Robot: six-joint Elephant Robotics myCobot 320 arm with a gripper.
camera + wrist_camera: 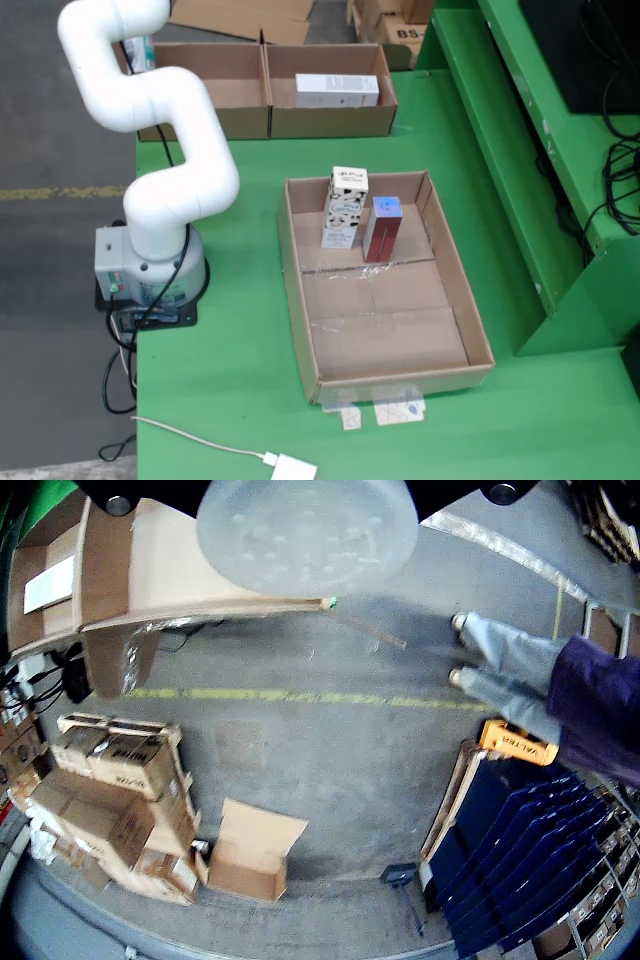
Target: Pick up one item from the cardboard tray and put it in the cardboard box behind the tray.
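In the fixed view the white jointed robot arm [150,110] rises from its grey base [150,265] at the left edge of the green table [230,370], bends in an S and runs out of the top-left corner of the picture — its gripper is out of that view. The view that rides on the gripper shows only a translucent round suction-style disc [305,525] at the top edge, facing the grey floor [330,750] past the table's side; whether the jaws are apart or together cannot be told, and nothing shows on the disc.

The shallow brown cardboard tray [455,300] lies in the middle of the table. Two items stand upright at its far end, touching or nearly so: a white carton with black cow-like patches [344,208] on the left and a dark red carton with a bluish top [382,228] on the right. The near half of the tray floor is bare.

Behind the tray, well apart from it, stands the two-compartment brown cardboard box [268,120]; a flat white rectangular pack [337,90] lies in its right compartment. Green table shows bare between tray and box.
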